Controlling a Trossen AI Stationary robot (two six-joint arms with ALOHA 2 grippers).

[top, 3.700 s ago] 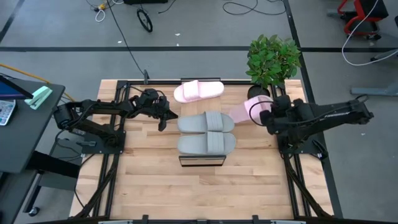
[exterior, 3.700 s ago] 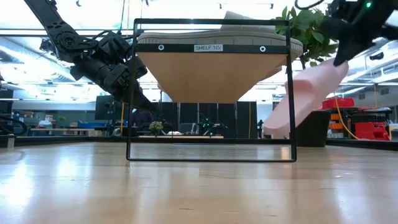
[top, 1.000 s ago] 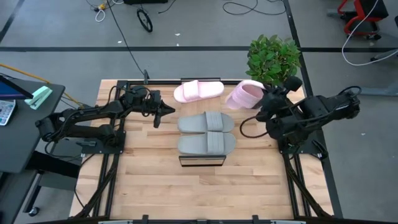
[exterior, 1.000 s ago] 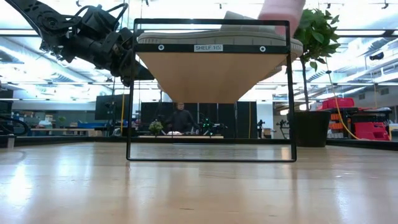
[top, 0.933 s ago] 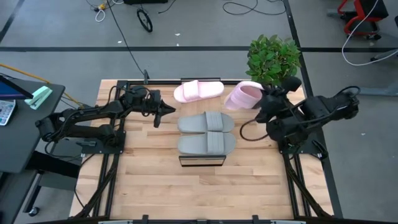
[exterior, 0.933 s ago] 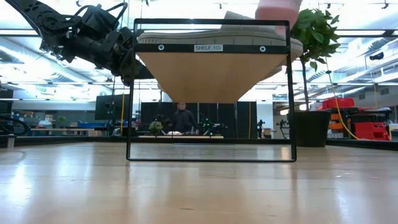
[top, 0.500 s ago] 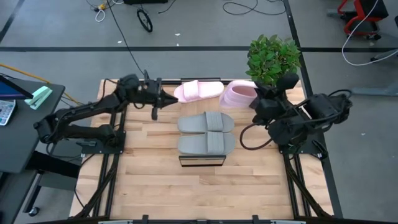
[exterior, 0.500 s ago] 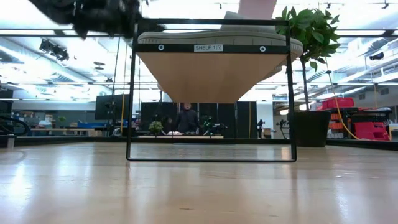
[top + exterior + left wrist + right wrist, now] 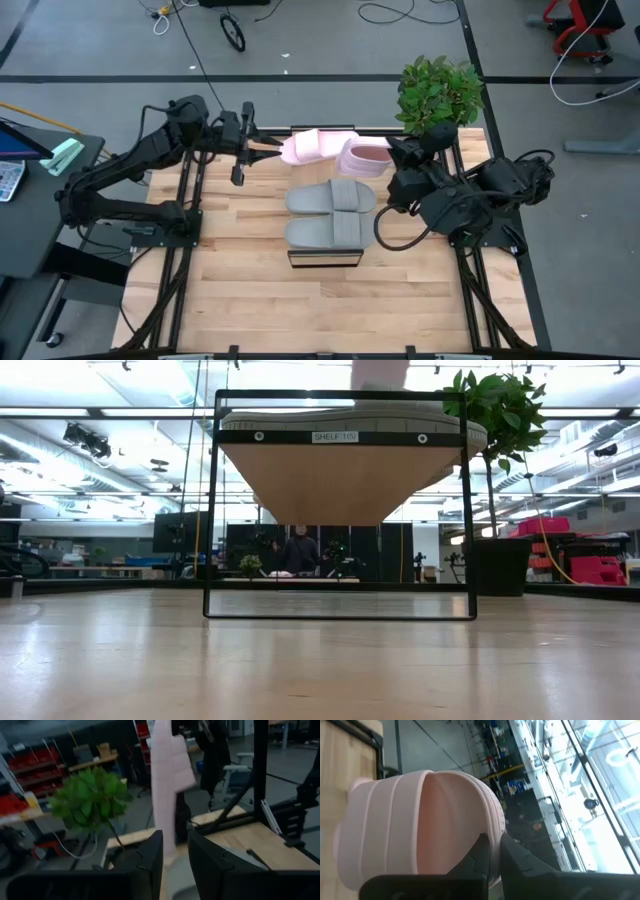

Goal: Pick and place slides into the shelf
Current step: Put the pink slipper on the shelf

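Carried over beside its mate, pink slide point(image 9: 364, 157), partly hidden, is clamped in right hand point(image 9: 392, 156).

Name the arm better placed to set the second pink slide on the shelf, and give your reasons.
Right. The right gripper is already shut on the second pink slide, holding it raised next to the pink slide lying at the shelf's far end. The left gripper holds nothing, beside that resting slide.

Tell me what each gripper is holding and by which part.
The right gripper pinches a pink slide by its heel end. The left gripper holds nothing, beside the other pink slide.
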